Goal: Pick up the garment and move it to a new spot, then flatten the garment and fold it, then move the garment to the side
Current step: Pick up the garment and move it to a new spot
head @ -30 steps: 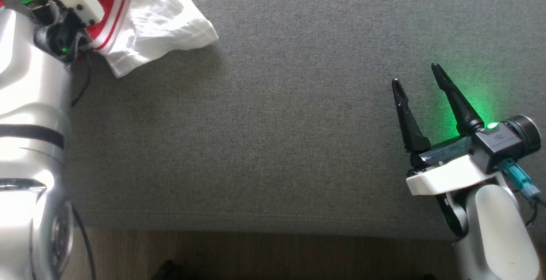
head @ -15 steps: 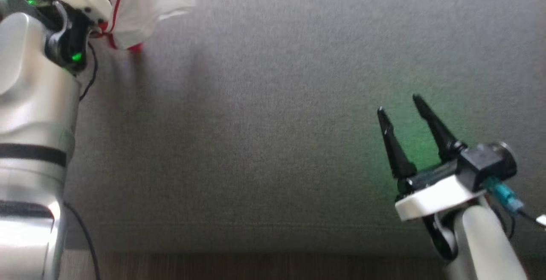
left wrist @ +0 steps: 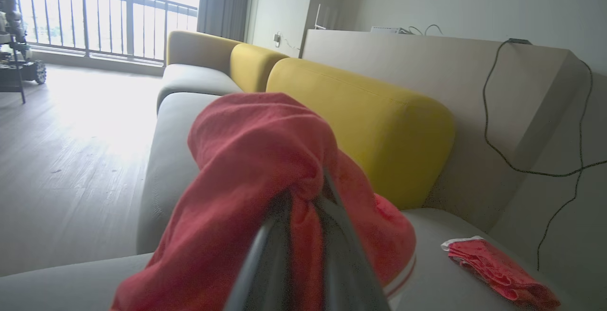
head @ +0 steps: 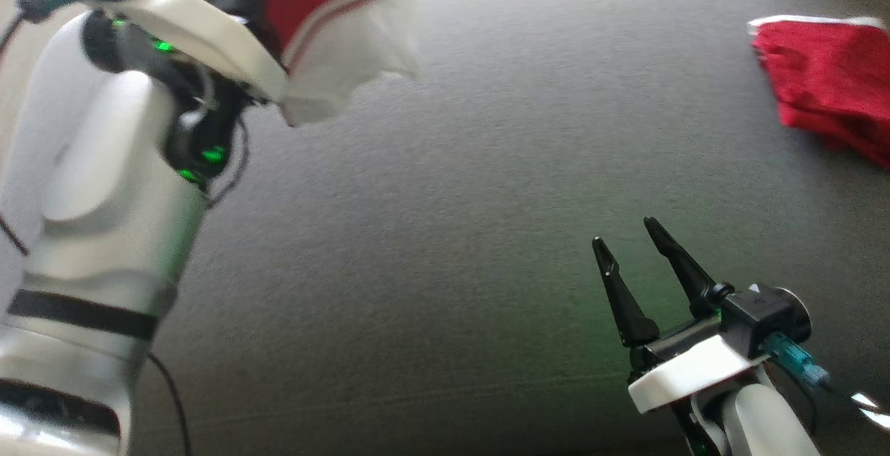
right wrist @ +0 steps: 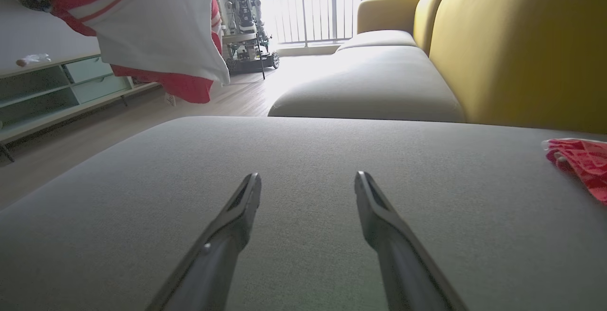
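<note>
Pinched together on a bunch of red fabric, the jaws of the left gripper [left wrist: 306, 192] are seen closed on the garment [left wrist: 246, 159], which is draped over and around the two dark fingers. In the head view the garment [head: 334, 25], red with white panels and striped trim, is held up at the far left, and its white lower part hangs free. In the right wrist view it [right wrist: 156, 22] is seen in the air, clear of the seat. The jaws of the right gripper [head: 626, 233] are spread well apart with nothing between them, and this gripper [right wrist: 307, 177] is held low over the near right part of the grey sofa seat [head: 452, 199]; whether the fingers touch the seat cannot be told. A second red cloth [head: 827, 87] is laid crumpled on the seat at the far right, well apart from both grippers. Behind the seat a yellow backrest [left wrist: 370, 116] is seen, and a wooden floor [left wrist: 57, 159] is seen beyond the sofa's left end.
</note>
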Motion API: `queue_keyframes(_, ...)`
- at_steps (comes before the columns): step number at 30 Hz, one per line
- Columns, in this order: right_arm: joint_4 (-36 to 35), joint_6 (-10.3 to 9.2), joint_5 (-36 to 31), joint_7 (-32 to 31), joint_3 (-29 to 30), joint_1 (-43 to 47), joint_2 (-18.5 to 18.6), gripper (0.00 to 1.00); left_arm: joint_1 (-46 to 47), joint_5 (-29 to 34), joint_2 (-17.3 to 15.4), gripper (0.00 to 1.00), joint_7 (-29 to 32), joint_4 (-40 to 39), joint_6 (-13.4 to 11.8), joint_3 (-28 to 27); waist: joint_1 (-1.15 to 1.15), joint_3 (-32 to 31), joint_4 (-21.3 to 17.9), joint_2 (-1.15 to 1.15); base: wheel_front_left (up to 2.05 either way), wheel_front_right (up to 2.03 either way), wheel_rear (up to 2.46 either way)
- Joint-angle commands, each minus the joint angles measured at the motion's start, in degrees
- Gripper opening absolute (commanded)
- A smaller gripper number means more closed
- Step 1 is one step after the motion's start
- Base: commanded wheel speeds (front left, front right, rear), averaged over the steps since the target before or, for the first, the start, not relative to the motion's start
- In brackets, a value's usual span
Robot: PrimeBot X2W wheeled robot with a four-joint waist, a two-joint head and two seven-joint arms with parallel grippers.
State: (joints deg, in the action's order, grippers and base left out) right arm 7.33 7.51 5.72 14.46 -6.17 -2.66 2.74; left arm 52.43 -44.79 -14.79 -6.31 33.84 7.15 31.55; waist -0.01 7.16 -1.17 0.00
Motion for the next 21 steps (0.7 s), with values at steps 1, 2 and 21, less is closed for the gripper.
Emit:
queue_keyframes(1,-2.0,-0.02,0.6,0.5,-1.6,-0.8,0.1,1.0,2.0,-0.6,-1.8,0.0,0.4,-3.7,0.3,-0.4,0.01,-1.1,-3.1,0.0,0.0,0.0,0.0)
queue_keyframes(2,-2.1,-0.02,0.7,0.5,-1.7,-0.8,0.1,1.0,1.7,-0.7,-1.5,0.0,0.4,-4.9,0.3,0.4,0.01,-0.9,-3.9,0.0,0.0,0.0,0.0)
queue_keyframes(21,-5.1,-0.02,3.8,0.5,-1.8,-4.3,0.1,1.0,-0.1,11.0,0.8,0.0,-5.2,-0.1,0.3,21.8,0.01,12.1,-16.5,0.0,0.0,0.0,0.0)
